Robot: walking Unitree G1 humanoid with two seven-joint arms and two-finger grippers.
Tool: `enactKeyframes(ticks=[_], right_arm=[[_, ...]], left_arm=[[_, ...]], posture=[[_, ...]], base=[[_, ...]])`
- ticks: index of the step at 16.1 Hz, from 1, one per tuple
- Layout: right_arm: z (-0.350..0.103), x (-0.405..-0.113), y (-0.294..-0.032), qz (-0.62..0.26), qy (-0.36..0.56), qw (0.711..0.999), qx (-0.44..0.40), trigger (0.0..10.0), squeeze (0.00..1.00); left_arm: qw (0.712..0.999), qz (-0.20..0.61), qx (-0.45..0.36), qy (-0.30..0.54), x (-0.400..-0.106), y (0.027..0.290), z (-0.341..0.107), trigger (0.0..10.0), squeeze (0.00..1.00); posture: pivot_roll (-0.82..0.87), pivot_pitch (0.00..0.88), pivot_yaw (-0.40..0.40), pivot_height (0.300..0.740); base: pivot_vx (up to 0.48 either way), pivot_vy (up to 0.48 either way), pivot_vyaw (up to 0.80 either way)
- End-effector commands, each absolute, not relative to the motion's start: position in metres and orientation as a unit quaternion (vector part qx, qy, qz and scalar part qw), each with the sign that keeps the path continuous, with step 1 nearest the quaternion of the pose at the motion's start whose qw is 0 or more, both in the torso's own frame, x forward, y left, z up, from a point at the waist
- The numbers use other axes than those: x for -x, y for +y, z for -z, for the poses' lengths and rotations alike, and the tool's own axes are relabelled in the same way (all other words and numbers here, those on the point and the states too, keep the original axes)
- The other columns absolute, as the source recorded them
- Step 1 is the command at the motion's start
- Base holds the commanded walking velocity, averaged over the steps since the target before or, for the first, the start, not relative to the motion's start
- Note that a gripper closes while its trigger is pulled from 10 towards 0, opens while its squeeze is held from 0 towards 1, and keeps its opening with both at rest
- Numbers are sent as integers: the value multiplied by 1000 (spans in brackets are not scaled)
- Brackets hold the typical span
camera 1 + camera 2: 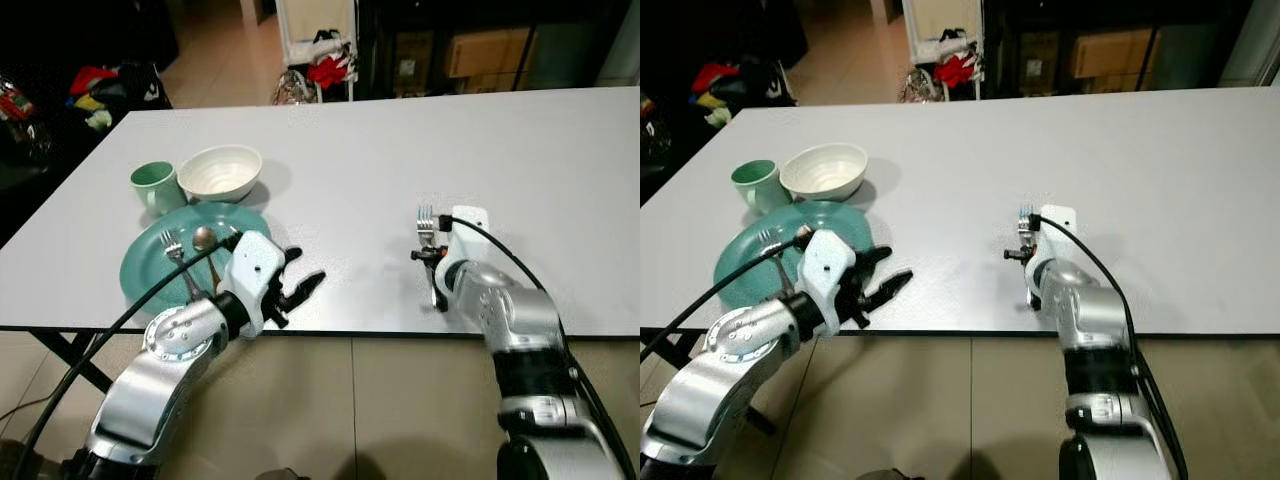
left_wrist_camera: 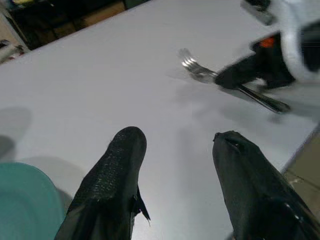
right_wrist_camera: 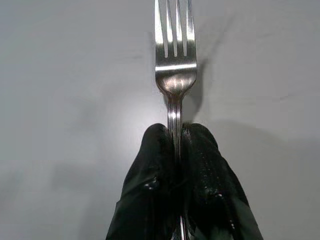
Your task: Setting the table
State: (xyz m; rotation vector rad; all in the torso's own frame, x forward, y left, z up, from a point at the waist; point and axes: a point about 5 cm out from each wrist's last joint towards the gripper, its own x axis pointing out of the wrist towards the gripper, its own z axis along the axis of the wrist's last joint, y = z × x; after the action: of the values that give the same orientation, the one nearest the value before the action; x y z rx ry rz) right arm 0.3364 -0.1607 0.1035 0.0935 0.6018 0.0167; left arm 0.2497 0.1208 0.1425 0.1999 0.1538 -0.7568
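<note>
The right end effector (image 3: 177, 150) has its two black fingers pressed together on the slim handle of a shiny steel fork (image 3: 175, 55), pinching it just below the neck so the tines point straight ahead, away from the robot. In the head views this fork (image 1: 428, 225) sits low over the white tabletop (image 1: 400, 160), close to the near edge and toward its right half, with open surface on every side. Holding it by the handle and level with the surface looks like the posture for laying it flat at a place setting; whether the tines already touch the tabletop I cannot tell.

The left end effector (image 1: 290, 285) hovers at the near edge, left of centre, with its black fingers (image 2: 112, 180) spread apart and nothing between them. It points across the surface toward the fork, probably waiting for its next pick.

Just beside it, toward the near left corner, lies a round teal plate (image 1: 145, 275) carrying a second steel fork (image 1: 175, 250) and a steel spoon (image 1: 203, 240); these seem gathered there as a supply of cutlery yet to be laid out. Behind the plate stand a ribbed white bowl (image 1: 220, 172) and a pale green mug (image 1: 155, 185), touching or nearly so. The setting appears only partly done.
</note>
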Motion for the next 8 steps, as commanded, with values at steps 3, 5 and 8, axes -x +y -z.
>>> enactKeyframes(ticks=[3, 5, 8], right_arm=[[-95, -341, -164, -12, 323, 946, -28, 10000, 0], [-91, -344, -165, -10, 334, 942, -23, 10000, 0], [-82, -345, -165, -11, 357, 934, -21, 10000, 0]], left_arm=[[910, 392, -94, 97, -242, 123, -141, 10000, 0], [907, 398, -94, 103, -241, 123, -141, 10000, 0], [904, 403, -97, 108, -242, 125, -142, 10000, 0]], posture=[[22, 0, 91, 740], [21, 0, 92, 740], [18, 0, 97, 740]], base=[[0, 0, 0], [0, 0, 0], [0, 0, 0]])
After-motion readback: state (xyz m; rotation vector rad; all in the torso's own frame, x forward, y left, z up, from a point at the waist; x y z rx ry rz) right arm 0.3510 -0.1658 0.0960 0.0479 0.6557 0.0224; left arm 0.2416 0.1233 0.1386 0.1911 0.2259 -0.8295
